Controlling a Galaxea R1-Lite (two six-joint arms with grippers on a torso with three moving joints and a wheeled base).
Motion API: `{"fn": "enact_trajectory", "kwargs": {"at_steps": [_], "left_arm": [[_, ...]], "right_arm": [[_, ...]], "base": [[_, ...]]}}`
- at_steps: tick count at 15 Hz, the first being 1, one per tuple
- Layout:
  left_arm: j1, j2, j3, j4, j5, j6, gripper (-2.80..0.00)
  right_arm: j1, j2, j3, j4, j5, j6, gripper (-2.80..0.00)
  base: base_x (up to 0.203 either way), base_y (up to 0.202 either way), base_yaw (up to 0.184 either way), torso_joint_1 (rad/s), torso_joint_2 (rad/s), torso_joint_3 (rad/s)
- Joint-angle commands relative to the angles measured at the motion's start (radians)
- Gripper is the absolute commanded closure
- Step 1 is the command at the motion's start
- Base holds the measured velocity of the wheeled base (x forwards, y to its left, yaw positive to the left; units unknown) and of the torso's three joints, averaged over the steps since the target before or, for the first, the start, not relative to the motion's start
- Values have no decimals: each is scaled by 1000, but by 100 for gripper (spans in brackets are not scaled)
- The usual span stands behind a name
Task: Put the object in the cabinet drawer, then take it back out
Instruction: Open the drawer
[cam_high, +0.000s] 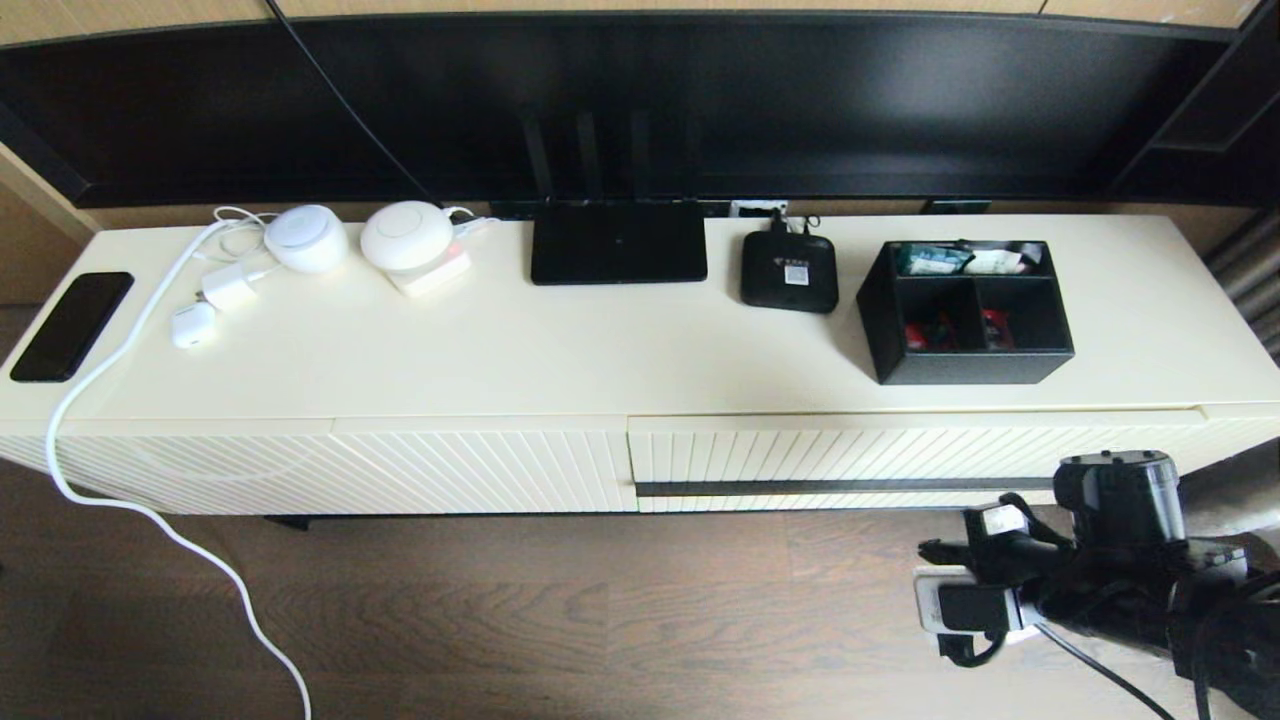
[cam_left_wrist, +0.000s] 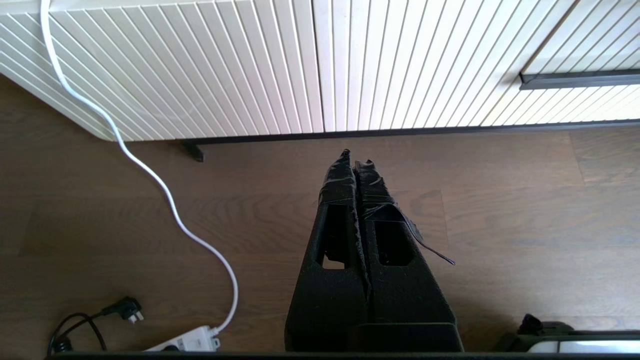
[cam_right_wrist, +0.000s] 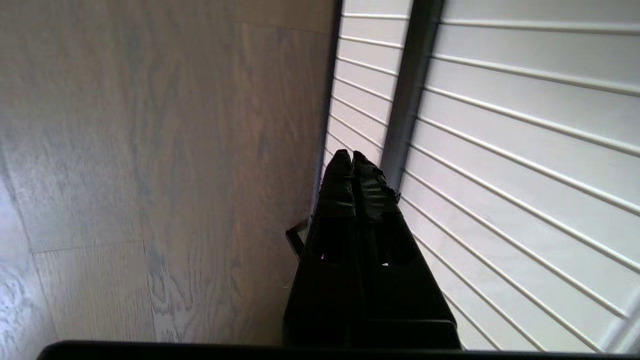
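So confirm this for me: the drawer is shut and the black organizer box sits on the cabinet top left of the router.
Wrong side. In the head view the organizer box sits right of the router, beyond the set-top box. The drawer is indeed shut.

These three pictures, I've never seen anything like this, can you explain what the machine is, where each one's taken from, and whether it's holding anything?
It is a two-armed robot facing a low cream cabinet. The wide picture comes from a camera on its head. The other two come from cameras on its wrists, looking along the black fingers. On the cabinet top sit a black organizer box with small packets, a flat router, a small set-top box, white gadgets and a phone. The drawer below the box is closed. The right gripper is shut and empty, close to the drawer's dark handle strip. The left gripper, also shut and empty, hangs over the floor.
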Motion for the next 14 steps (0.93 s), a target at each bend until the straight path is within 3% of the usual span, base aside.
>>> {"fn": "enact_trajectory", "kwargs": {"at_steps": [1,2,14], "left_arm": [[0,2,0,1,0,0,0],[0,1,0,1,0,0,0],[0,0,0,1,0,0,0]], "right_arm": [[-5,32,7,-9,10,-13,0],[-10,40,0,-13,9,-14,-280],[-59,223,-151,-12,39,-2,-280]], "base": [[0,0,0,0,0,0],[0,0,0,0,0,0],[0,0,0,0,0,0]]}}
